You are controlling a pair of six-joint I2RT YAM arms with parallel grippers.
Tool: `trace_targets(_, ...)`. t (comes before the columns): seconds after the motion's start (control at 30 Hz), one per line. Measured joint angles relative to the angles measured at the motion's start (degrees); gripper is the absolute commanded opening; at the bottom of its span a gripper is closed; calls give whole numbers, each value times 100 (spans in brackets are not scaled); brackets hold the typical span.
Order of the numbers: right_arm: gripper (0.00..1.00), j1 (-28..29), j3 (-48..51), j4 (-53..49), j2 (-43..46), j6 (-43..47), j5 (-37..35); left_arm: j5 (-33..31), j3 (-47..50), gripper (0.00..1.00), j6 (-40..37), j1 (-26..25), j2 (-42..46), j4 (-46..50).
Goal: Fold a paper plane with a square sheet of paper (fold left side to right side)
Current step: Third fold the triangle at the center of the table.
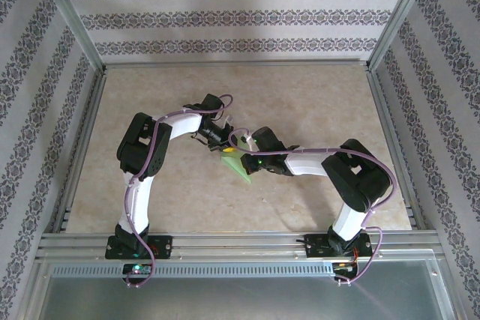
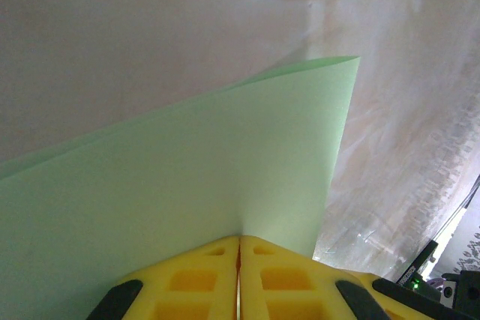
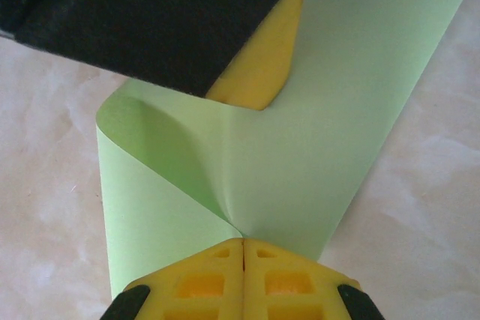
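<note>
Paper: light green square sheet of paper (image 1: 238, 164) (image 2: 187, 177) (image 3: 315, 125) at the middle of the desk (image 1: 315, 103), one side curled up off the desk
Left gripper (image 1: 223, 144) (image 2: 239, 239): over the desk's middle, yellow fingers clenched on the raised paper
Right gripper (image 1: 246, 157) (image 3: 244, 241): over the desk's middle, pinched tight on the paper where its curl starts

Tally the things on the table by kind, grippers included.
thin light green paper sheet: 1
two-finger grippers with yellow fingers: 2, the left gripper and the right gripper, both shut on the sheet
Total: 3
</note>
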State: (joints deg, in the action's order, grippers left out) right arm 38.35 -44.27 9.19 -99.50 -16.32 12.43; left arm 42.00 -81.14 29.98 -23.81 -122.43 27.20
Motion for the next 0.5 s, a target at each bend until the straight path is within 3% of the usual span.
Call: trace_targets(0.5, 0, 0, -4, 37, -44, 50, 2, -31, -199, 32, 11, -26, 11, 111)
